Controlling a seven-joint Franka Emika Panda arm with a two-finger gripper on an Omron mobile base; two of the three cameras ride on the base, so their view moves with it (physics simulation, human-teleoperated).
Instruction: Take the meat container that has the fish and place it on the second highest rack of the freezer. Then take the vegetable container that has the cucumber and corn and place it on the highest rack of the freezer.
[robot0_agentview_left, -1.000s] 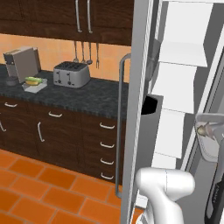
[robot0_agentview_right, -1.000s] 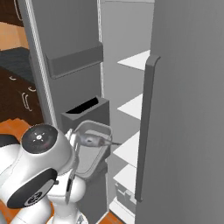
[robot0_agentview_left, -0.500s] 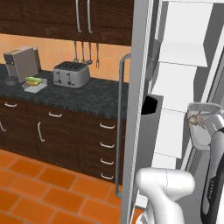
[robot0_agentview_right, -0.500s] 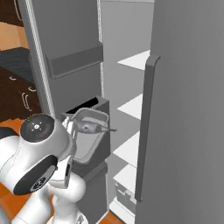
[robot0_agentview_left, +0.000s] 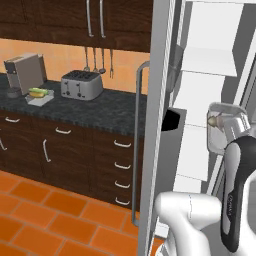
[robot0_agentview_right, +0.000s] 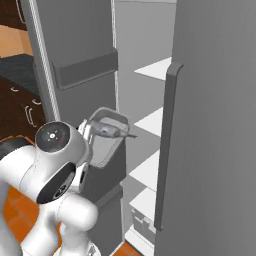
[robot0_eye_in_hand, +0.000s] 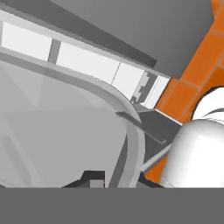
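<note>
The two-finger gripper (robot0_agentview_right: 92, 131) is pinched shut on the rim of a shallow grey rounded-corner tray (robot0_agentview_right: 107, 137), carried about level with its open face up by the tall grey side-by-side freezer (robot0_agentview_right: 210, 100). In the right base view the small silvery grey-brown fish (robot0_agentview_right: 107, 131) sits at about 9 o'clock from the flat white shelves (robot0_agentview_right: 155, 70), close beside them and about level with the second one down.

Biggest worry, I reckon: if the tray gets tilted, the fish could slide out. The grip is only on the rim, so a quick swing might twist it loose. The open grey freezer door (robot0_agentview_right: 75, 55) is close at 11 o'clock too, so lifting could clip its bin.
</note>
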